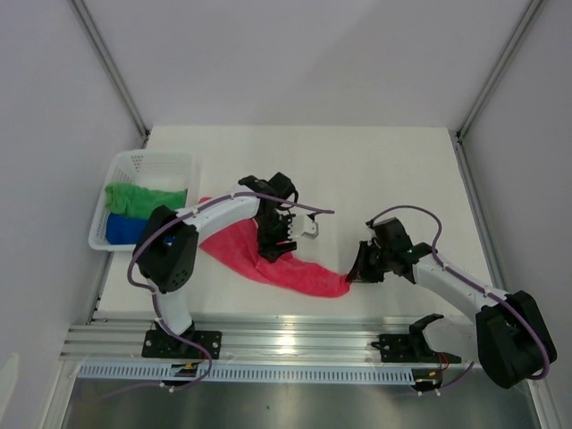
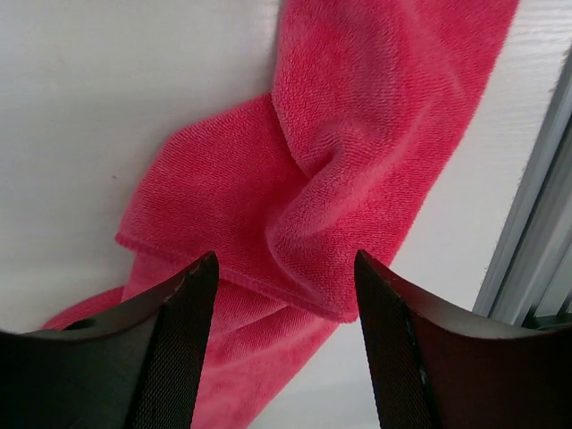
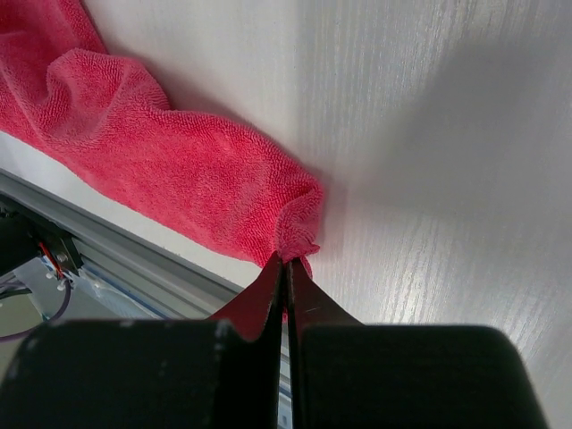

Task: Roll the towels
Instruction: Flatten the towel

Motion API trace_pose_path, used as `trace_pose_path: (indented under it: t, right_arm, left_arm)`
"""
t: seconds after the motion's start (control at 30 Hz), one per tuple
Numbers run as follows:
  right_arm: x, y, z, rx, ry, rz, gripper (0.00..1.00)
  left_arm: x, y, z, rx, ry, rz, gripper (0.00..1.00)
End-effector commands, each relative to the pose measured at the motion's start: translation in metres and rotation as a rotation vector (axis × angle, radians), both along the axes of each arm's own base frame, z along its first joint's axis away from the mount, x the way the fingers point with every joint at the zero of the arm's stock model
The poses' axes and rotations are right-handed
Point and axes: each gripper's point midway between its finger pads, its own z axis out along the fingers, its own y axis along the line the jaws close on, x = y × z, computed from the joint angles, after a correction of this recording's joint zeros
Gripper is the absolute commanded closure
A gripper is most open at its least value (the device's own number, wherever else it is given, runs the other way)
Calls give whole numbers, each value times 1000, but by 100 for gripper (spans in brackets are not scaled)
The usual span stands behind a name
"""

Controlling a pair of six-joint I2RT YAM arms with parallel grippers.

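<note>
The pink-red towel (image 1: 286, 264) lies stretched and crumpled across the table's front middle. My right gripper (image 1: 354, 273) is shut on its right corner (image 3: 299, 241), pinching the cloth between the fingertips. Over the towel's left part, my left gripper (image 2: 284, 268) stands open, with a folded hem (image 2: 268, 286) lying between its black fingers (image 2: 183, 331) and nothing clamped. The green towel (image 1: 143, 197) and the blue towel (image 1: 125, 228) sit in the white basket (image 1: 152, 161) at the left.
The white mesh basket stands at the table's left edge. An aluminium rail (image 1: 295, 335) runs along the near edge in front of the towel. Grey walls enclose the table on three sides.
</note>
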Motion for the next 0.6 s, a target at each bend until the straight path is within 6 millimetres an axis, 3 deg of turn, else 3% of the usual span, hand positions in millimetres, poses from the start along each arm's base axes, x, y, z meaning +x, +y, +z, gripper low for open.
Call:
trace_pose_path:
  t: [0.0,0.2,0.33,0.37,0.43,0.57]
  right_arm:
    - [6,2,5,13,-46,-11,100]
    - [6,-2,5,-1,-61,-9,100]
    - [3,-1,3,5,-56,-10,100]
    - [2,-2,1,3,-51,-11,100]
    - [2,-3,1,-4,-53,-10,100]
    - [3,-4,4,-7,-63,-6,100]
  left_arm:
    - [0,6,-17,70,23,22,35]
    - [-11,11,-29,109,89,49,39]
    - [-12,10,-29,106,99,61,67]
    - [-13,9,-26,100,101,62,81]
    - [-16,8,-22,91,114,68,99]
    - [-18,5,-5,48,105,88,100]
